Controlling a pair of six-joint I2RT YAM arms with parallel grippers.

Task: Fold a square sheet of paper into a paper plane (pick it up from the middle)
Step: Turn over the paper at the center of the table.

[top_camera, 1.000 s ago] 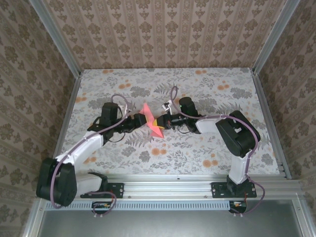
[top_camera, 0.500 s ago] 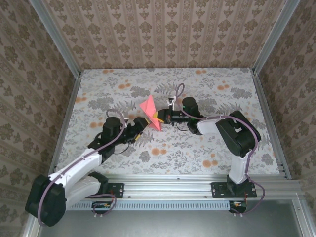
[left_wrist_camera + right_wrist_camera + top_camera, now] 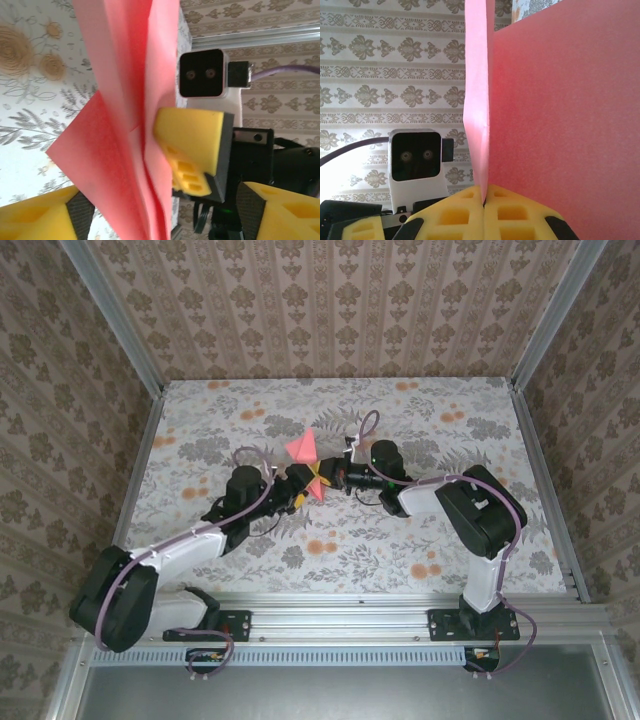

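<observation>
While the right gripper (image 3: 484,200) keeps its yellow pads pressed together on the coral-pink sheet of paper (image 3: 560,125), the folded sheet stands straight up out of that gripper, one thin creased edge rising from the seam between the pads and a broad flap spreading to one side of it. The left gripper (image 3: 155,215) sits just beside the right gripper, facing it, with its jaws spread and one pad on either side of the sheet's lower corner; whether either pad touches the paper I cannot tell.
</observation>
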